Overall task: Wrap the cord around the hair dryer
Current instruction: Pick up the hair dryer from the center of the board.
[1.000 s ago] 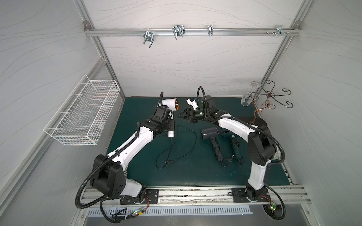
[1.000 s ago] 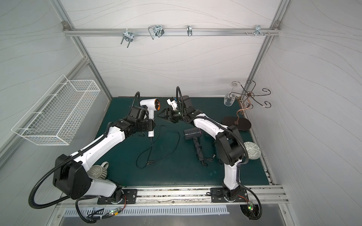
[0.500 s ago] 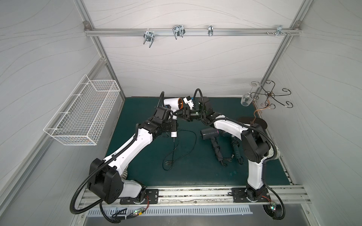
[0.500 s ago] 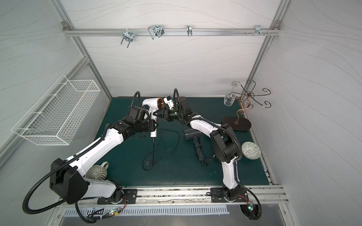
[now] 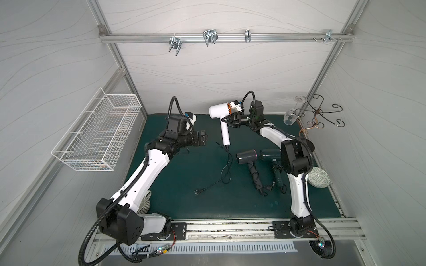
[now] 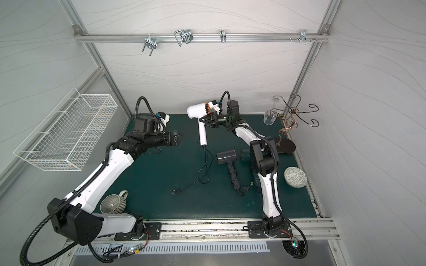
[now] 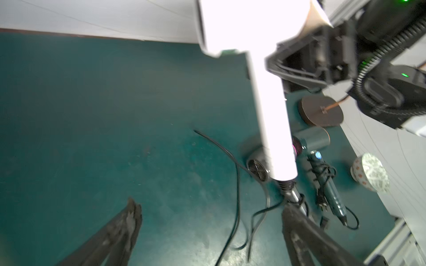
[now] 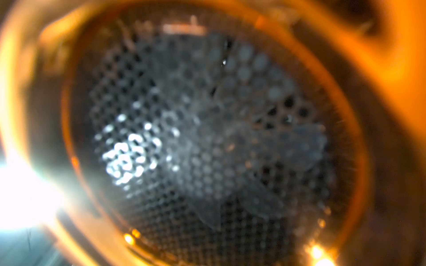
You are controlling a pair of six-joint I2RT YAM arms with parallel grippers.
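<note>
The white hair dryer point(image 5: 224, 130) hangs upright above the green mat, nozzle end pointing left, in both top views point(image 6: 202, 134). My right gripper point(image 5: 224, 120) point(image 6: 201, 120) is shut on the top of its handle, just under the head. The right wrist view is filled by the dryer's orange-rimmed rear grille point(image 8: 207, 138). The black cord point(image 5: 227, 170) point(image 6: 205, 168) drops from the handle's end and lies in loose loops on the mat, ending in a plug point(image 5: 198, 190). My left gripper point(image 5: 204, 140) point(image 7: 209, 209) is off to the dryer's left, open and empty.
A dark grey dryer point(image 5: 247, 156) and a teal dryer point(image 5: 270, 155), cords wound round their handles, lie right of the loose cord. A patterned bowl point(image 5: 319, 177), a wire glass stand point(image 5: 318, 112), a mug point(image 6: 114, 203) and a wall basket point(image 5: 99, 133) ring the mat.
My left gripper has drawn back to the left, away from the white dryer. My right gripper has come in, closed on the handle, and carried the dryer slightly right.
</note>
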